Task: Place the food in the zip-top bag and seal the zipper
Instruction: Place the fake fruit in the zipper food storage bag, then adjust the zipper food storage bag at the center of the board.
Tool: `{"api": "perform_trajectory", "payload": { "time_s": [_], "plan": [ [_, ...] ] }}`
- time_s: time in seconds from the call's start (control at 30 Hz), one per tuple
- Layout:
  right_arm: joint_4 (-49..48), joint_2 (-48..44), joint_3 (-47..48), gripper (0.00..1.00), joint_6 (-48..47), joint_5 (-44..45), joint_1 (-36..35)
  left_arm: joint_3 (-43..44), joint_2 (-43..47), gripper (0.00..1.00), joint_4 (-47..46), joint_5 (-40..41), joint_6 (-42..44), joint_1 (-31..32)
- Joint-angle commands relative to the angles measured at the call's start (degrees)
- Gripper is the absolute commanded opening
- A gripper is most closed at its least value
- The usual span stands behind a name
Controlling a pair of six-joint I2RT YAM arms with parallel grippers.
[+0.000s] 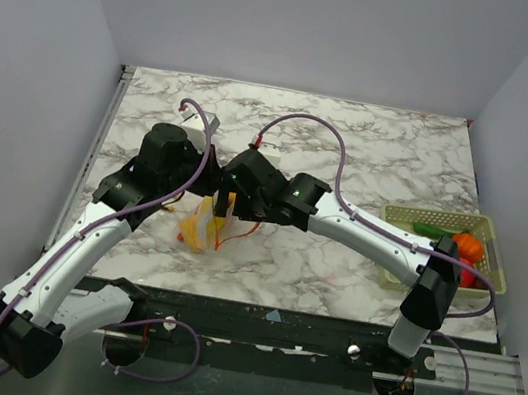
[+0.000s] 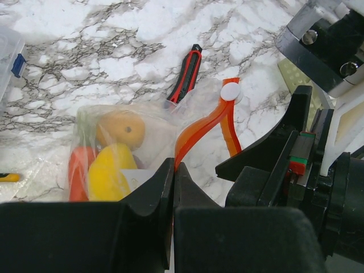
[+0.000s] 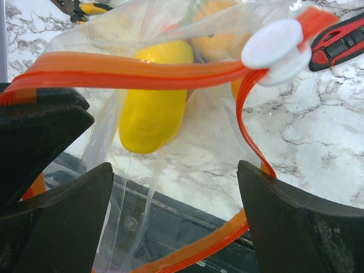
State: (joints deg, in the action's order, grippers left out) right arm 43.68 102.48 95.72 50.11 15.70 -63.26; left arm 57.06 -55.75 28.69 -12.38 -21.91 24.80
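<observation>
The zip-top bag (image 1: 200, 227) lies mid-table between both arms. In the left wrist view the bag (image 2: 122, 142) holds food: an orange piece (image 2: 120, 128), a yellow piece (image 2: 111, 170) and a red piece (image 2: 78, 170). My left gripper (image 2: 173, 170) is shut on one end of the orange-red zipper (image 2: 199, 128), which carries a white slider (image 2: 230, 91). My right gripper (image 3: 176, 190) is open, its jaws wide on either side of the bag's open mouth. The zipper (image 3: 142, 68), slider (image 3: 276, 45) and yellow food (image 3: 151, 108) lie just beyond it.
A green basket (image 1: 413, 214) at the right holds more food, orange (image 1: 466, 249) and green (image 1: 433, 229). A slim red-and-black utility knife lies behind the bag. A clear box with a blue clip (image 2: 11, 57) is at the far left.
</observation>
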Motion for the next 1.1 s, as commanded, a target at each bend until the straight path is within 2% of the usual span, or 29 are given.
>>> {"api": "perform_trajectory", "payload": {
  "time_s": [0.0,0.13,0.33,0.5,0.6,0.83,0.93,1.07],
  "plan": [
    [-2.0,-0.6,-0.5,0.92,0.9,0.1,-0.5,-0.1,0.7,0.0,-1.0,-1.8,-0.7,0.6],
    [-1.0,-3.7,-1.7,0.89,0.6,-0.8,-0.5,0.2,0.5,0.0,-0.5,-1.1,-0.5,0.6],
    [-1.7,-11.1,-7.4,0.72,1.3,1.4,-0.5,0.2,0.6,0.0,-0.4,-0.8,-0.4,0.6],
    [-0.5,-15.7,-11.4,0.71,1.5,6.9,-0.3,0.2,0.6,0.0,-0.4,-0.9,-0.2,0.5],
    [-3.8,-16.9,-14.3,0.75,0.2,6.4,0.0,0.2,0.6,0.0,-0.5,-0.7,-0.1,0.4],
    [-9.9,-13.4,-15.6,0.74,-2.6,5.8,0.3,0.1,0.5,0.0,-0.7,-1.0,0.0,0.3],
    [-10.7,-10.9,-14.0,0.65,-2.6,4.0,0.3,0.0,0.6,0.0,-0.8,-0.9,0.1,0.2],
    [-11.9,-8.2,-11.7,0.45,-2.5,0.1,0.3,0.2,1.2,0.0,-0.3,0.6,0.1,0.3]
  ]
}}
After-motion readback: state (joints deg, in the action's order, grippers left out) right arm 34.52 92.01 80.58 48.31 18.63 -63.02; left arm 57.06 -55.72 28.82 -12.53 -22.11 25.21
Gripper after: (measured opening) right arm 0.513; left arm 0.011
